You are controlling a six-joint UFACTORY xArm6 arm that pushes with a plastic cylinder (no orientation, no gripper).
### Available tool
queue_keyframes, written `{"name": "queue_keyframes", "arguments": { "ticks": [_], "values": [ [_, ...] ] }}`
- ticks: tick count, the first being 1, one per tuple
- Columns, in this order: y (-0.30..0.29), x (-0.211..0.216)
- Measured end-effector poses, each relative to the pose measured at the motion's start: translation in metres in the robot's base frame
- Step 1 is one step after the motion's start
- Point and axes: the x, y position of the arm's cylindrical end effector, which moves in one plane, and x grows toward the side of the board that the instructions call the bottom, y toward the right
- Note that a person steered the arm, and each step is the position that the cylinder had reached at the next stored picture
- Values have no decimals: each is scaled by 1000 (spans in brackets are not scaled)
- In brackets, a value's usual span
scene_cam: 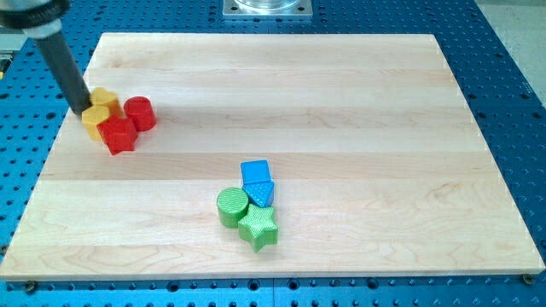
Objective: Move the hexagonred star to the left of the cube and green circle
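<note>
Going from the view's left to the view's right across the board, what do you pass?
My tip → yellow heart-like block → red star-like block → red cylinder → green cylinder → green star.

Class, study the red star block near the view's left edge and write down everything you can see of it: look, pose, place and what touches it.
The red star is a small, chunky block with blunt points, plastic-looking, lying flat on the wooden board near its left edge. It sits at the bottom of a tight cluster: a yellow block presses against its upper left, and the red cylinder touches its upper right. Another yellow block lies just behind. My tip rests at the cluster's left, by the yellow blocks, not on the star.
</note>
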Motion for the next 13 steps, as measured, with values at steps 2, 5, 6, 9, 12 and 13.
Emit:
{"name": "queue_keyframes", "arguments": {
  "ticks": [2, 5, 6, 9, 12, 13],
  "values": [
    [5, 23],
    [115, 103],
    [140, 131],
    [125, 172],
    [115, 124],
    [141, 108]
  ]
}}
